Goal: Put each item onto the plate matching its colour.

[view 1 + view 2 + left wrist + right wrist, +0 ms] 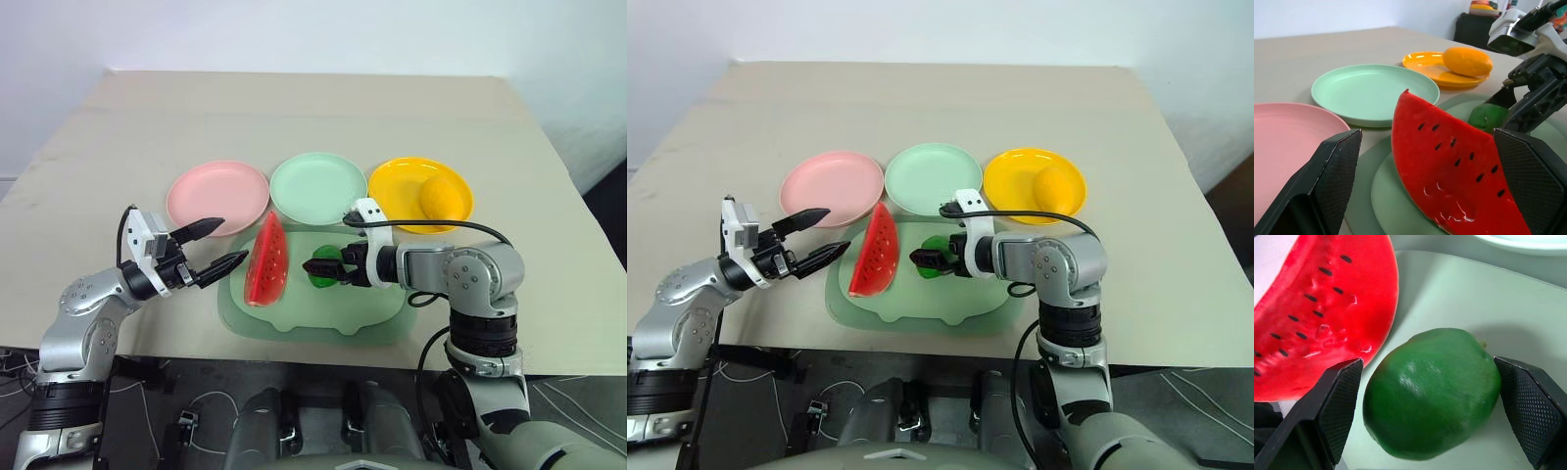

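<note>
Counting three plates [217, 192], three toy foods [267, 260]; both end effectors, left [217, 246] and right [324, 266], spread wide.

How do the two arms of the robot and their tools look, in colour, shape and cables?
Both arms are silver-grey metal with rounded joint housings and black rings between the segments. Each ends in a white wrist block and a black tool with two pointed, tapering fingers: the left tool, the right tool. The finger pads have a fine cross-hatched texture. A black cable loops over the right forearm.
</note>
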